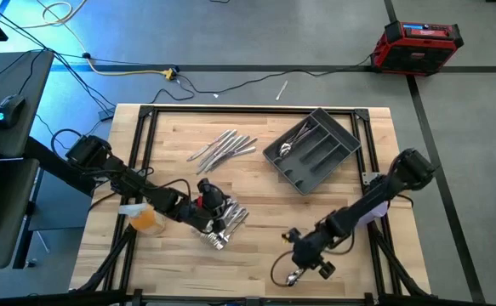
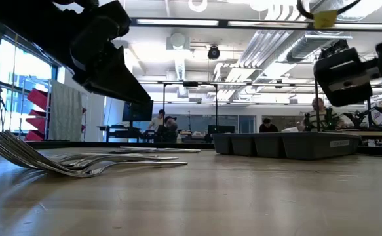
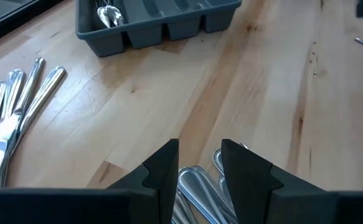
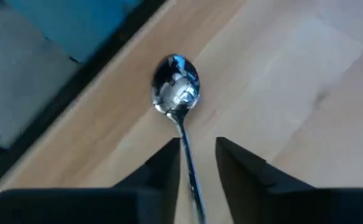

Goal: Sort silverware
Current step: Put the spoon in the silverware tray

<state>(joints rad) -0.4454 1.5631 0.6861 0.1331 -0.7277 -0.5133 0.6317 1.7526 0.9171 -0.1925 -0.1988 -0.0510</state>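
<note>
My left gripper (image 1: 218, 218) (image 3: 200, 171) hovers over the table's near middle, part open and empty, above a bundle of silverware (image 1: 229, 224). At the near edge, my right gripper (image 1: 299, 269) (image 4: 197, 167) slants down, open. A finger stands on each side of the handle of a spoon (image 4: 176, 90) (image 1: 293, 277) lying on the wood. The grey tray (image 1: 350, 141) (image 3: 169, 28) sits far right with spoons (image 3: 109, 15) in one end compartment. Loose silverware (image 1: 222, 146) (image 3: 19, 106) lies left of the tray. My left gripper has nothing between its two fingers; several handles lie side by side on the table below. Their rounded ends (image 3: 218, 159) lie on the table beneath the fingertips. The fingers slant down toward the tray, above the handles. The gripper hides the rest of the bundle. My right gripper: the spoon's handle (image 4: 187, 163) lies close against one finger (image 4: 169, 171); whether they touch I cannot tell.
Forks (image 2: 79, 167) lie in the low view's foreground. An orange thing (image 1: 145, 218) sits by the left arm. Bare wood lies between the tray and both grippers. A red box (image 1: 418, 44) and cables are on the floor beyond the table.
</note>
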